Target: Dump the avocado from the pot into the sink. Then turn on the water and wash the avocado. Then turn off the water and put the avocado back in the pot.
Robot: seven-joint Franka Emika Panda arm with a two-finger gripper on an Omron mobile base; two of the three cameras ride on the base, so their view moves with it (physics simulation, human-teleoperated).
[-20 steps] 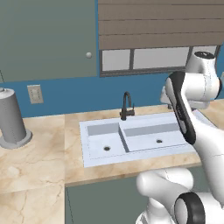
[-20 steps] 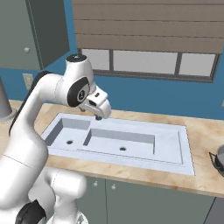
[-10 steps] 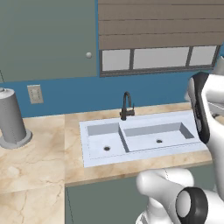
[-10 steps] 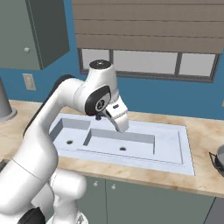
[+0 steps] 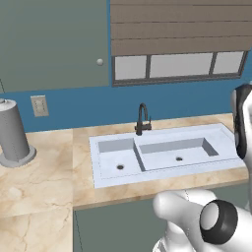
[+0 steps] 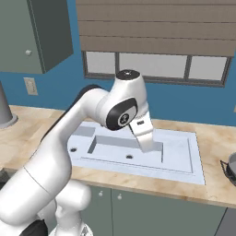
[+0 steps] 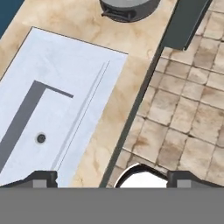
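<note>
Where marbled beige counter (image 7: 131, 74) meets pale rectangular sink (image 7: 65, 78), round grey pot (image 7: 129, 8) sits.

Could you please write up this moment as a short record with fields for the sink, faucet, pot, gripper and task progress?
sink: double basin set in the counter, both basins hold nothing
faucet: black, behind the basins, no water visible
pot: on the counter beyond the sink's end, contents not visible
gripper: fingertips wide apart, holding nothing, over the counter edge
cylinder: grey, upright on the counter
task progress: pot not yet grasped
</note>
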